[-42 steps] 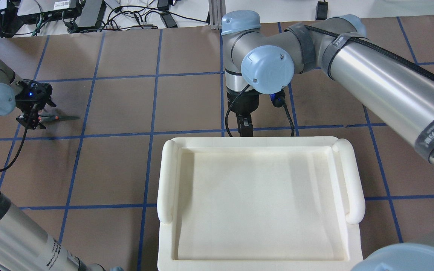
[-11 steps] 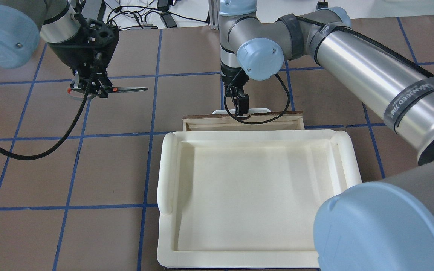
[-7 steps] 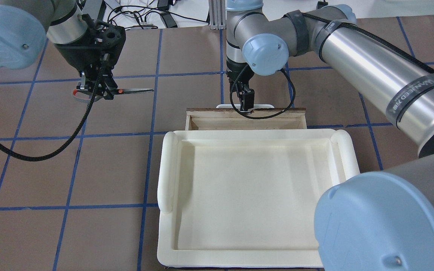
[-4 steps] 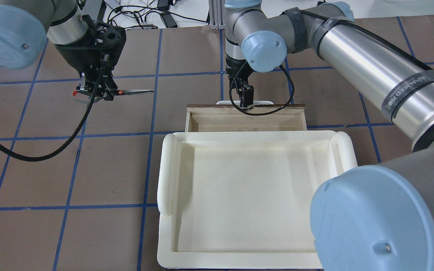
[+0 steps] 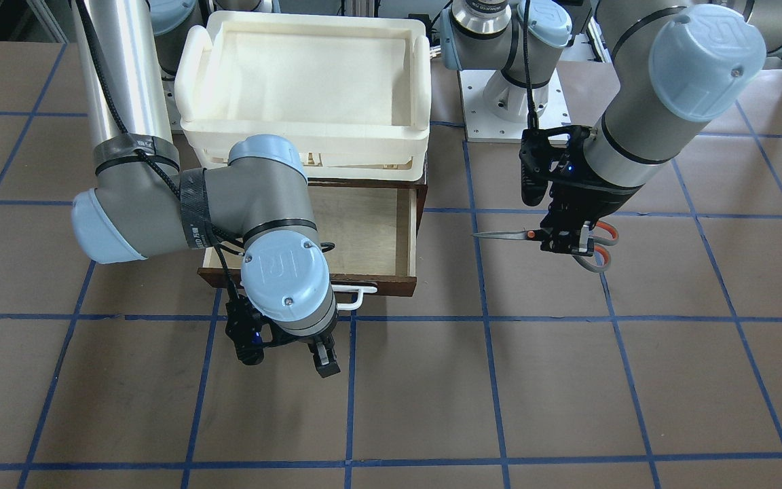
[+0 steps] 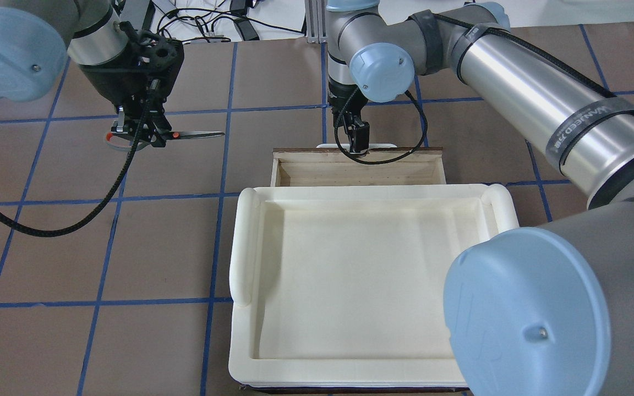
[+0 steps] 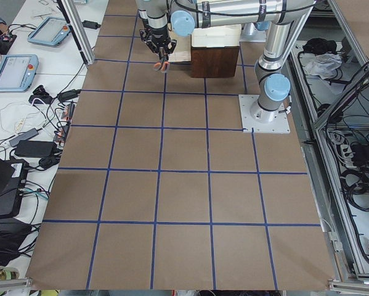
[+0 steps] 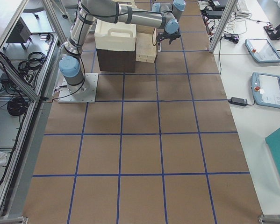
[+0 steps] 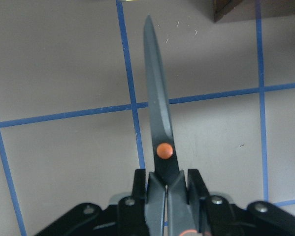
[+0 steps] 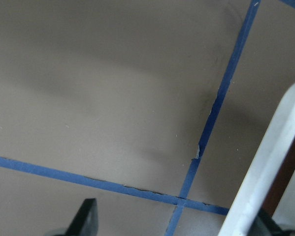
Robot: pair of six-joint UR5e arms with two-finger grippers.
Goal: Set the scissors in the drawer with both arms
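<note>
My left gripper [image 6: 141,135] is shut on the scissors [image 6: 196,133] at the handles. It holds them level above the table, left of the drawer, blades pointing toward it. The left wrist view shows the closed blades and orange pivot of the scissors [image 9: 157,113] between the fingers [image 9: 194,184]. The front view shows the same hold on the scissors [image 5: 499,235] by my left gripper [image 5: 567,241]. The dark brown drawer [image 6: 275,170] is pulled open, its pale inside [image 5: 364,231] empty. My right gripper [image 6: 358,144] is open just past the white handle [image 5: 357,297]. The handle [image 10: 270,172] lies beside one finger.
A cream-white plastic tray [image 6: 245,247] sits on top of the cabinet that holds the drawer, and hides the drawer's rear part from above. Brown table with blue tape grid all around. Cables and boxes lie beyond the far table edge.
The left arm lifted the scissors off the table and carried them toward the drawer. The right gripper pulled the drawer out by its handle. In the last half second little moved.
</note>
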